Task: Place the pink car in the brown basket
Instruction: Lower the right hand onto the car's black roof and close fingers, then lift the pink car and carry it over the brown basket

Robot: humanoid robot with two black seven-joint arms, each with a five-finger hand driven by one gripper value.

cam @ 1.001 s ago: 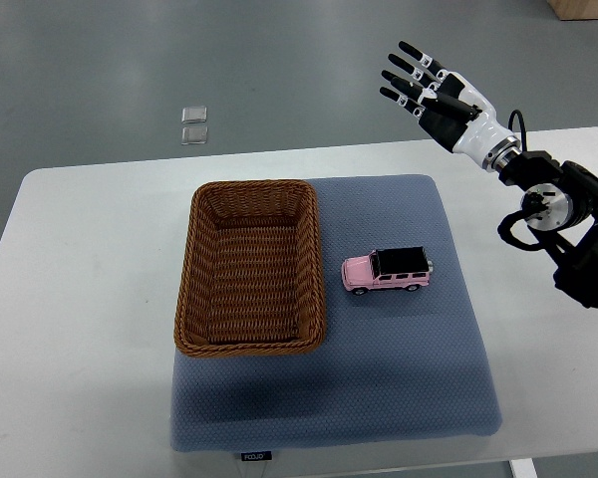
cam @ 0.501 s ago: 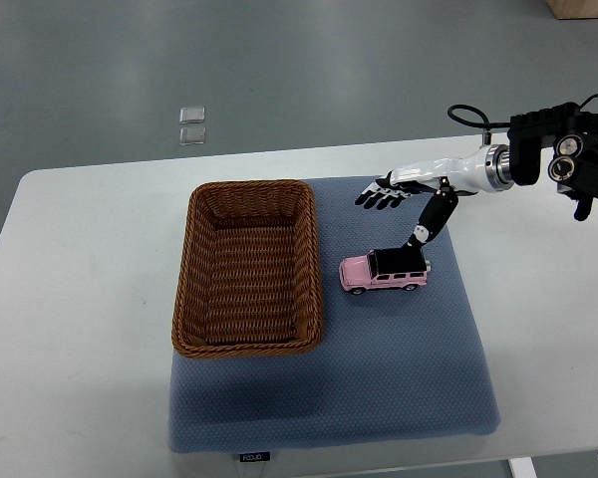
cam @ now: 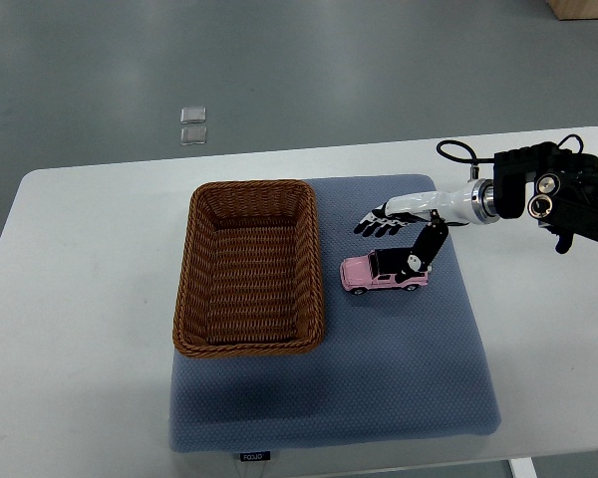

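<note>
The pink toy car (cam: 371,276) with a black roof stands on the blue mat (cam: 379,378), just right of the brown wicker basket (cam: 183,289), which is empty. My right hand (cam: 394,242) comes in from the right and hovers low over the car. Its fingers (cam: 376,227) are stretched out just behind the car, and its thumb (cam: 422,251) points down at the car's rear roof. The hand is open and does not hold the car. The left arm is out of view.
The mat lies on a white table (cam: 80,329). Two small clear square pieces (cam: 192,124) lie on the grey floor beyond the table. A black cable loops at my right wrist (cam: 458,159).
My right hand has swung down from high at the back right to just over the car, then sunk a little lower towards it. The car and basket have not moved.
</note>
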